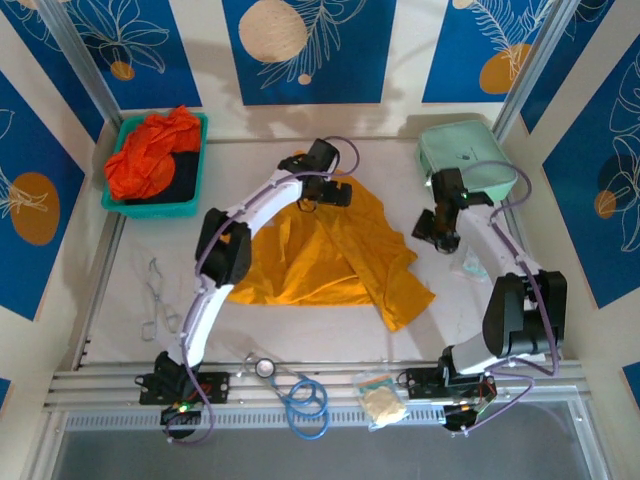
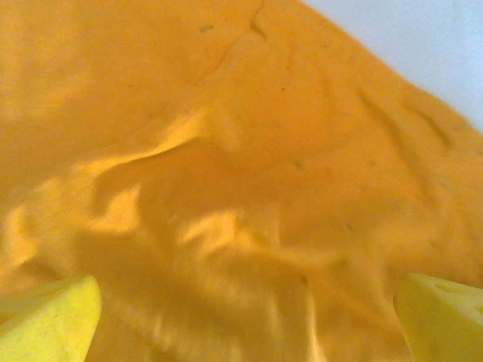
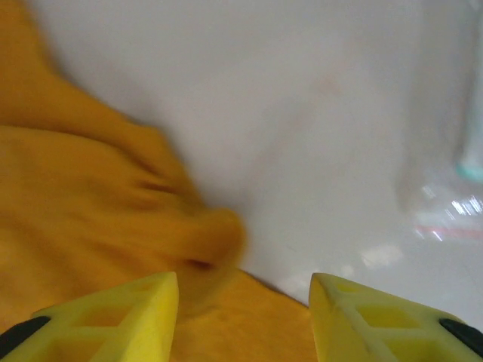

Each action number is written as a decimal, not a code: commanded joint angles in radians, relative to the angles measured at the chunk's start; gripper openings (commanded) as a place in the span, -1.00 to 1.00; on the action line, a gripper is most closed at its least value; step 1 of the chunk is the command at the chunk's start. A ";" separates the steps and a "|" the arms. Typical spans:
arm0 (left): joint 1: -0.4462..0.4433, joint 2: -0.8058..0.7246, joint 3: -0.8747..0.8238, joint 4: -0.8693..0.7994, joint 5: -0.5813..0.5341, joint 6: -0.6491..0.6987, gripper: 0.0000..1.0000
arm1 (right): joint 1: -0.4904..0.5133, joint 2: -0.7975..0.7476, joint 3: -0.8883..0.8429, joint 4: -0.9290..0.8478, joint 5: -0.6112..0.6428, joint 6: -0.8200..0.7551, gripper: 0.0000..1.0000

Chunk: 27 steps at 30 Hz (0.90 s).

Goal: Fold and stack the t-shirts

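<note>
White tabletop (image 1: 300,328) bears the mustard t-shirt (image 1: 330,258), left claw (image 2: 243,313) and right claw (image 3: 243,298) both parted, empty.

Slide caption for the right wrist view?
Right pincer open over the edge of the mustard t-shirt on the white table.

Overhead my view is bright and even, soft shadows on the table (image 1: 300,325) — both wrist views smear with motion blur, the mustard t-shirt (image 2: 241,151) streaked with glowing patches and shade.
</note>
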 commanded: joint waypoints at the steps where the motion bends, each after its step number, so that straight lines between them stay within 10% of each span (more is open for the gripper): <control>1: -0.004 -0.265 -0.095 -0.040 -0.124 0.046 0.99 | 0.058 0.107 0.171 -0.006 -0.142 -0.138 0.00; 7: 0.035 -0.535 -0.429 -0.143 -0.284 -0.043 0.92 | 0.120 0.499 0.594 -0.072 -0.184 -0.270 0.08; 16: 0.218 -0.747 -0.976 0.015 -0.241 -0.197 0.50 | 0.129 1.067 1.311 -0.308 -0.121 -0.389 0.01; 27: 0.318 -0.631 -1.059 0.133 -0.288 -0.220 0.56 | 0.149 1.143 1.291 -0.267 -0.108 -0.388 0.05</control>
